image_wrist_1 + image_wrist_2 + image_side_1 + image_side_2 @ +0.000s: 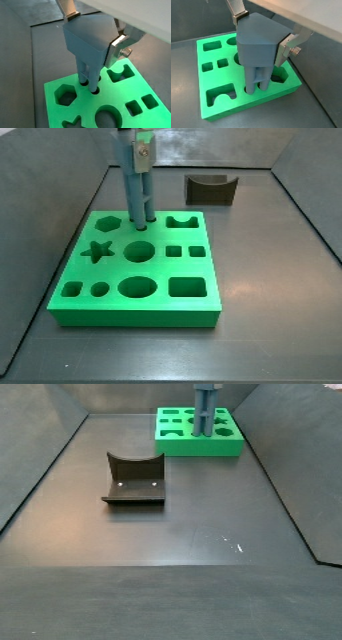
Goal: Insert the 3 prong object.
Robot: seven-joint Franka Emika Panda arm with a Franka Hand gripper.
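Observation:
The 3 prong object (87,42) is a long blue-grey piece that stands upright between the silver fingers. My gripper (93,32) is shut on its wide upper end, and this shows in both wrist views (263,32). The thin prongs reach down into small round holes in the top of the green block (85,104), next to the hexagon hole. In a side view the piece (136,193) stands upright at the middle of the block's (134,306) far edge, with the gripper (138,146) above it. In a side view the piece (205,414) stands on the block (201,446) at the far end.
The dark fixture (134,479) with a U notch stands on the grey floor apart from the green block; it also shows behind the block in a side view (211,190). Grey walls enclose the floor on the sides.

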